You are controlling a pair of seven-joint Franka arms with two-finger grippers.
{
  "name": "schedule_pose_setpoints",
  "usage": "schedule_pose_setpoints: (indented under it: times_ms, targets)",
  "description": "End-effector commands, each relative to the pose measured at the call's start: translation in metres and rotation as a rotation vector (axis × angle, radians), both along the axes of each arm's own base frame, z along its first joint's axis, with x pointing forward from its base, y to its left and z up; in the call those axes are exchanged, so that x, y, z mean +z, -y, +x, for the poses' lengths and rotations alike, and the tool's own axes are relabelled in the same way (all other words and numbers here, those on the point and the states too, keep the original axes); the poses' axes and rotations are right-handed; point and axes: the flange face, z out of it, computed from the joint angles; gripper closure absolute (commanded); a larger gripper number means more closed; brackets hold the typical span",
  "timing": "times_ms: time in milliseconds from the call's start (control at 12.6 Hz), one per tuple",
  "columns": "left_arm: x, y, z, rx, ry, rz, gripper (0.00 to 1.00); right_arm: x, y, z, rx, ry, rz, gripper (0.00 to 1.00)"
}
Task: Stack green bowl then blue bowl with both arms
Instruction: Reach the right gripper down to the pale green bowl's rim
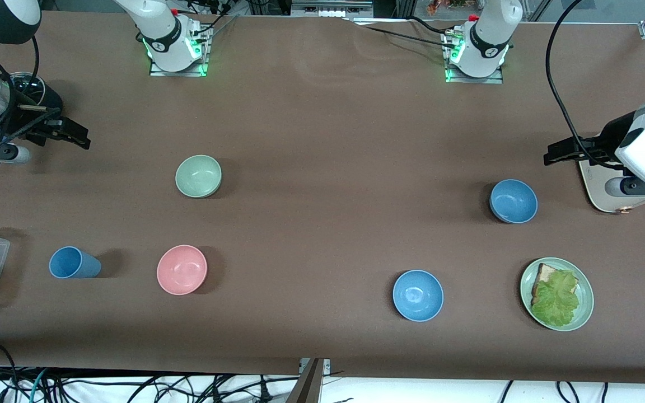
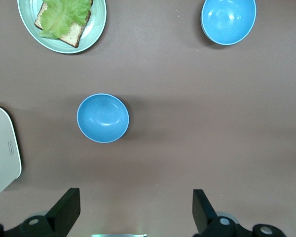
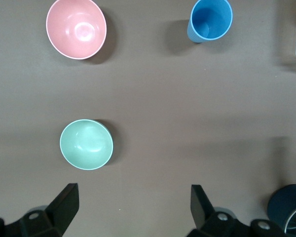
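Both black grippers, left (image 2: 133, 212) and right (image 3: 133, 210), hung spread and empty, fingertips cut off; pale mint-green bowl (image 1: 199, 176) and muted slate-blue bowl (image 1: 513, 201) sat well apart

Blue bowl (image 2: 103, 118) below open end effector (image 2: 136, 210)

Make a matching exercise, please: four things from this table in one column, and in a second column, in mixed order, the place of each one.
Things:
1. small pale mint-green bowl
2. small muted slate-blue bowl
3. small pink bowl
4. wide flat green plate with bread and lettuce

Places:
A. nearest the front camera, at the left arm's end of the table
B. beside the blue plastic cup
C. farther from the front camera than the pink bowl, at the right arm's end
D. farther from the front camera than the glossy sky-blue bowl, near the open left gripper

Pairs: 1-C, 2-D, 3-B, 4-A
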Motion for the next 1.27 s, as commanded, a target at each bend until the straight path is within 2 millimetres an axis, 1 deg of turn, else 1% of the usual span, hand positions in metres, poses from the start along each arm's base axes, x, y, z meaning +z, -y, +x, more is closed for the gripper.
schedule_pose_setpoints:
  times_ms: [0, 396, 634, 713, 793, 872, 1030, 1189]
  targets:
    - [0.001, 0.002, -0.001, 0.003, 0.000, 0.016, 0.00, 0.010, 0.003, 0.004, -0.012, -0.001, 0.018, 0.00]
    - [0.001, 0.003, -0.002, 0.002, 0.000, 0.016, 0.00, 0.007, 0.000, 0.008, 0.008, -0.014, 0.007, 0.00]
    - [0.002, 0.003, -0.001, 0.002, 0.002, 0.016, 0.00, -0.035, -0.002, 0.016, 0.009, -0.127, 0.013, 0.00]
    - [0.001, 0.003, -0.001, 0.002, 0.002, 0.016, 0.00, -0.041, -0.007, 0.014, 0.018, -0.140, 0.013, 0.01]
    - [0.002, 0.003, -0.001, 0.002, 0.003, 0.016, 0.00, -0.064, -0.018, 0.008, 0.036, -0.179, 0.010, 0.01]
    - [0.001, 0.003, -0.001, 0.002, 0.002, 0.016, 0.00, -0.089, -0.026, 0.003, 0.043, -0.183, 0.009, 0.01]
    - [0.002, 0.003, -0.001, 0.002, 0.003, 0.016, 0.00, -0.135, -0.030, -0.008, 0.045, -0.155, 0.010, 0.01]
    - [0.002, 0.003, -0.001, 0.002, 0.003, 0.016, 0.00, -0.174, -0.053, -0.017, 0.087, -0.142, 0.008, 0.01]
